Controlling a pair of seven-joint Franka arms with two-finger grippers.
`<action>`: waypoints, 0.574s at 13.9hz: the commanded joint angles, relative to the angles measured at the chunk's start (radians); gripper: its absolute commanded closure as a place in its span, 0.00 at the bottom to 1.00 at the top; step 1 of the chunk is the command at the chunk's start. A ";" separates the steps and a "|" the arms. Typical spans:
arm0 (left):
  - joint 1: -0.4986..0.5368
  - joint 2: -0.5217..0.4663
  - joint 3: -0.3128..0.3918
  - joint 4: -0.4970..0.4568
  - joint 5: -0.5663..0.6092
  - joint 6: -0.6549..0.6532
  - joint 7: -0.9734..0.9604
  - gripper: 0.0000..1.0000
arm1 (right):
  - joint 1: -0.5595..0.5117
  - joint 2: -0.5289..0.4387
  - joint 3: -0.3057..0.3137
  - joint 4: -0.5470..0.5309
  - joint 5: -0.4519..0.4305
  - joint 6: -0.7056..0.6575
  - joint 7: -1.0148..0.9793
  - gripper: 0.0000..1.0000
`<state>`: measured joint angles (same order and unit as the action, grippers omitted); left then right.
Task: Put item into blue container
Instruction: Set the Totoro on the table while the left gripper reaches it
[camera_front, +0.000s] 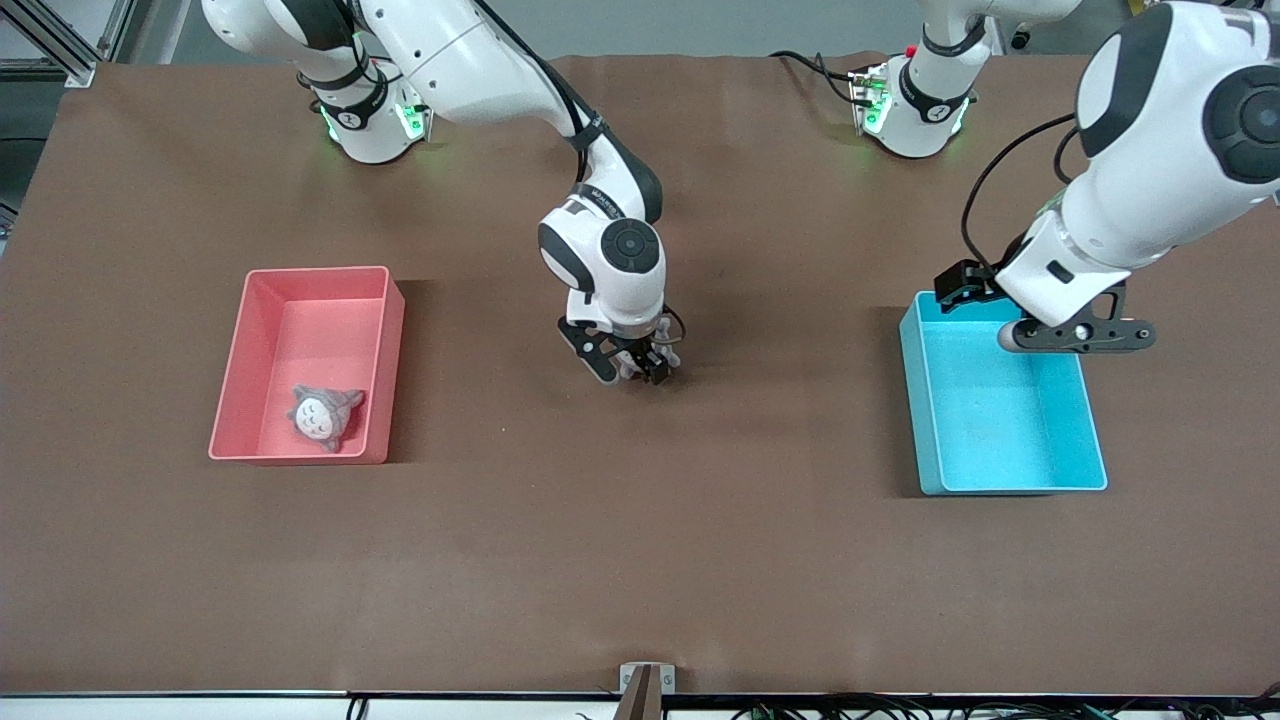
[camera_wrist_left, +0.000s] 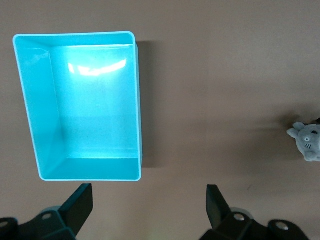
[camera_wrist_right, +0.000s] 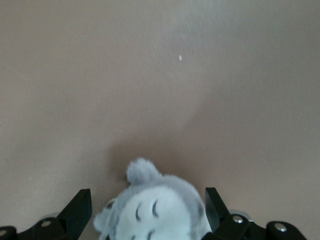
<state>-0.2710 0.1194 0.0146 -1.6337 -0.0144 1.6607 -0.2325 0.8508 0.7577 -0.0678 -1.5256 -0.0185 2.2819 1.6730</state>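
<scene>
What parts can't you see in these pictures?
- Front view: the grey plush toy at the table's middle is mostly hidden by the right gripper.
- Right wrist view: the toy's lower body is cut off by the edge.
- Front view: the left gripper, over the blue container, hides part of its rim.
- Front view: the plush in the pink bin is too small for detail.

Grey plush (camera_wrist_right: 157, 210) between claw (camera_wrist_right: 148, 210) fingers (camera_wrist_right: 80, 207)
</scene>
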 joint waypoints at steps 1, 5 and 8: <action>-0.026 0.026 0.001 0.014 -0.003 0.019 -0.036 0.00 | -0.048 -0.037 0.005 -0.002 -0.023 -0.070 -0.094 0.00; -0.079 0.080 0.001 0.006 -0.003 0.074 -0.100 0.00 | -0.146 -0.147 0.006 -0.030 -0.021 -0.208 -0.298 0.00; -0.152 0.140 0.001 0.006 -0.001 0.143 -0.212 0.00 | -0.228 -0.276 0.005 -0.161 -0.021 -0.211 -0.485 0.00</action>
<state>-0.3795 0.2239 0.0133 -1.6352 -0.0147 1.7669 -0.3811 0.6733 0.6019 -0.0800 -1.5448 -0.0209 2.0583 1.2898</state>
